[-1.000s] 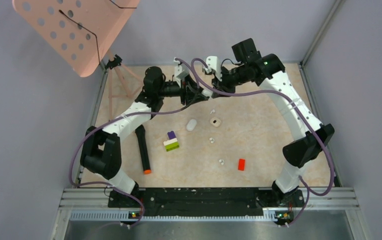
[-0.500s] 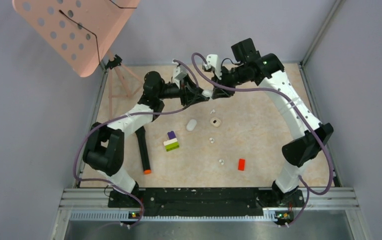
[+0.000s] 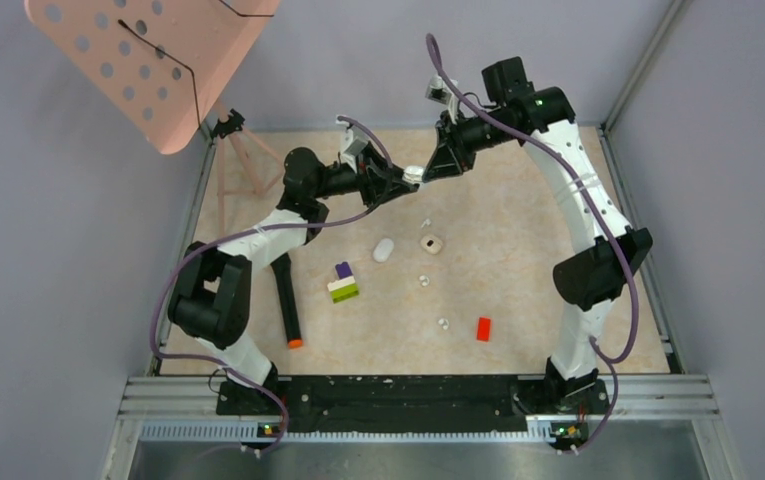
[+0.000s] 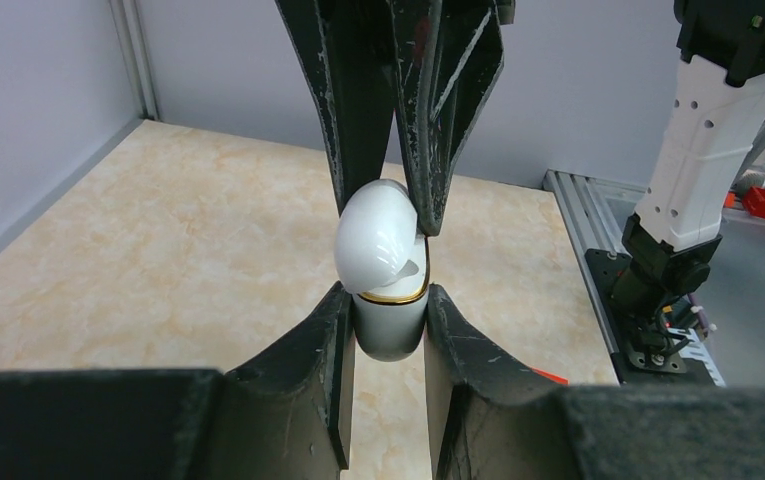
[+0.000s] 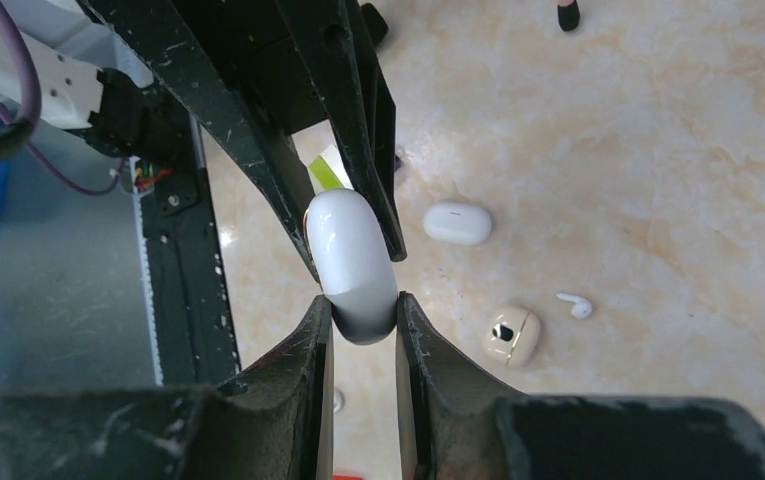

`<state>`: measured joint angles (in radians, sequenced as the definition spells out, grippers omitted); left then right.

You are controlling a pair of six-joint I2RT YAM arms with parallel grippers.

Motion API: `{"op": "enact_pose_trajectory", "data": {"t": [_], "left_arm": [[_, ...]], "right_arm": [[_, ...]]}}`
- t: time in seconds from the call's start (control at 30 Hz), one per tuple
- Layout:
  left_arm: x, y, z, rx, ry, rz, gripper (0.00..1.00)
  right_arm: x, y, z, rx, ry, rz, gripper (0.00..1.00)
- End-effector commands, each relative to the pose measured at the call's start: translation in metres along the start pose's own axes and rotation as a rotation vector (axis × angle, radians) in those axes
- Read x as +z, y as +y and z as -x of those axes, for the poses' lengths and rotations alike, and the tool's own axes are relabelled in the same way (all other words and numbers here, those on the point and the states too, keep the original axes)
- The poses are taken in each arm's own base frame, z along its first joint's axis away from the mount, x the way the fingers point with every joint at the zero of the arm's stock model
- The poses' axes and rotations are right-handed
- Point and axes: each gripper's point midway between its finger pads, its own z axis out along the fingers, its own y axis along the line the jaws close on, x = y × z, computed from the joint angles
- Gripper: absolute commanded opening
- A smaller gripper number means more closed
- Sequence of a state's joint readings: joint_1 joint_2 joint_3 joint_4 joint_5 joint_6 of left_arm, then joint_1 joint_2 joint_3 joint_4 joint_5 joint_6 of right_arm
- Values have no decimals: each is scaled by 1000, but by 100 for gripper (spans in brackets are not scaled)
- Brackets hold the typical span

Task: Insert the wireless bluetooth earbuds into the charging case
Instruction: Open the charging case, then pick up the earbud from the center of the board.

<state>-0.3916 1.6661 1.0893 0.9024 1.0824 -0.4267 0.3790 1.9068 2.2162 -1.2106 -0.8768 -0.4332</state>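
Left hand [image 4: 386,296], right hand [image 5: 361,300] pinch white case [image 4: 378,240]; beige case [image 5: 514,335], earbud [image 5: 576,304] beneath

Your top cam looks down from high up; wrist cams face ea. other close-up, both on charging case [image 4: 386,275].

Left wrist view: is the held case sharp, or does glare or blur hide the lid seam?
Left wrist: the white case is sharp; soft highlight on its lid, gold seam clear. Right wrist: a bright streak along the case, no seam visible. Top external: too small to judge.
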Motion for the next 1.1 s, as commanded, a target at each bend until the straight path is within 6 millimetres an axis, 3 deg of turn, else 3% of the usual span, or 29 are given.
{"op": "enact_pose_trajectory", "data": {"t": [0.0,0.5,0.87,1.07], "left_arm": [[0,-26,-9,14,33,-122,0],[-3,-19,-13,-4,31,-94,0],[-4,-16,-15,-26,29,-76,0],[-7,-13,-14,-42,21,-58,0]], "right_arm": [[-23,-32,32,-19,-120,-104,21],[-36,-41,44,104,-209,-71,28],[-37,-39,43,133,-218,-49,39],[-36,-38,35,99,-205,-51,51]]}}
